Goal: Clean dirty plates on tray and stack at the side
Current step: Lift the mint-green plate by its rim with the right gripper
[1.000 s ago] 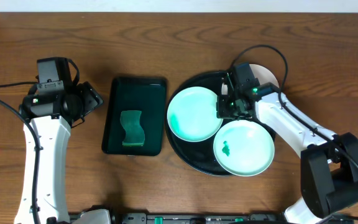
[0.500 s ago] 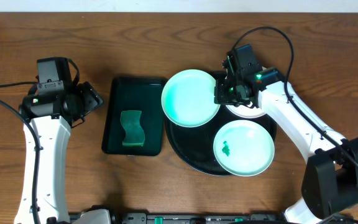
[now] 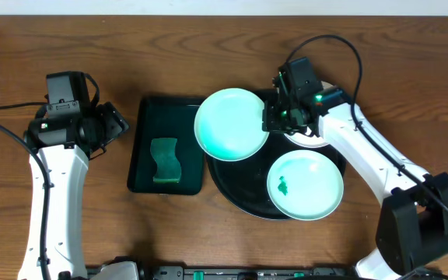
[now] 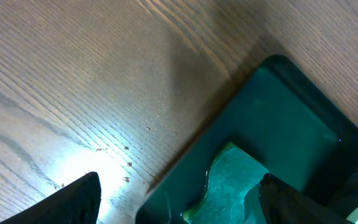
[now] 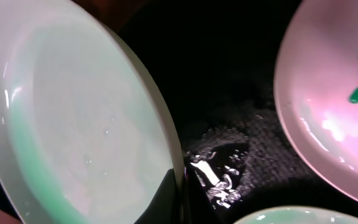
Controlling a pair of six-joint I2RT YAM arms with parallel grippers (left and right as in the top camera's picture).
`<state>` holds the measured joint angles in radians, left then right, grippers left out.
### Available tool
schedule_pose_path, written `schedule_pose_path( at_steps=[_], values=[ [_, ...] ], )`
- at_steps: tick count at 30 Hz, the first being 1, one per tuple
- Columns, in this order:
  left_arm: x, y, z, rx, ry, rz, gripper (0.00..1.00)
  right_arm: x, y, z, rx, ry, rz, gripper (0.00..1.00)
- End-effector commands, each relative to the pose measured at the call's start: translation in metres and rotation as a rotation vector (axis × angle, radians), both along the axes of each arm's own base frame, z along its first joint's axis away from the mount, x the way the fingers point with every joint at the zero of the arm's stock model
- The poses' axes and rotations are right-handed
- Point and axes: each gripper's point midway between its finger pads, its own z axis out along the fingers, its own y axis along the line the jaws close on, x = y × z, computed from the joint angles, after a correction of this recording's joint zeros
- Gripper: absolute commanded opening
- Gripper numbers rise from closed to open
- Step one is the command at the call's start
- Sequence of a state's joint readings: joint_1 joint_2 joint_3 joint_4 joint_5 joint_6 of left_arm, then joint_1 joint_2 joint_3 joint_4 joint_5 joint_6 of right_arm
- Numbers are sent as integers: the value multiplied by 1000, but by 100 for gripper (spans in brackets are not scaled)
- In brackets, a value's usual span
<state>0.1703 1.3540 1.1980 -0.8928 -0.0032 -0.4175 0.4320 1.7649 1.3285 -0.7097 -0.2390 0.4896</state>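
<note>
My right gripper [image 3: 269, 123] is shut on the rim of a clean mint-green plate [image 3: 231, 124] and holds it lifted over the left edge of the black tray [image 3: 228, 183]; the grip shows in the right wrist view [image 5: 180, 196], with the plate [image 5: 73, 118] filling the left. A second mint-green plate [image 3: 306, 185] with a dark green smear lies at the tray's front right. The white plate [image 3: 311, 140] lies at the tray's back, mostly under my right arm; it also shows with a green smear [image 5: 328, 106]. My left gripper [image 4: 176, 202] is open and empty, above the table.
A rectangular dark green tray [image 3: 142, 152] holding a green sponge [image 3: 166, 161] sits between the arms, left of the black tray. In the left wrist view the sponge [image 4: 229, 180] and the green tray's corner [image 4: 303, 99] lie below my left fingers.
My right gripper has lifted the clean mint-green plate and carried it left and back, off the tray's centre toward the green tray. The white plate is still mostly under my right arm. The left arm has not moved.
</note>
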Motion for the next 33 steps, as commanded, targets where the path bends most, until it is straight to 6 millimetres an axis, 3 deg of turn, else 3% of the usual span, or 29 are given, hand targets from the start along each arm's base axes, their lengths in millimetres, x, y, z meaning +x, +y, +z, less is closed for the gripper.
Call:
schedule_pose_path(
  at_steps=[1, 10, 33],
  values=[
    [2, 3, 6, 13, -13, 3, 81, 2, 15, 20, 45, -46, 19, 1],
    [2, 3, 6, 13, -13, 3, 82, 2, 28, 22, 8, -96, 19, 1],
    [2, 3, 6, 13, -13, 3, 82, 8, 88, 35, -96, -372, 55, 1]
  ],
)
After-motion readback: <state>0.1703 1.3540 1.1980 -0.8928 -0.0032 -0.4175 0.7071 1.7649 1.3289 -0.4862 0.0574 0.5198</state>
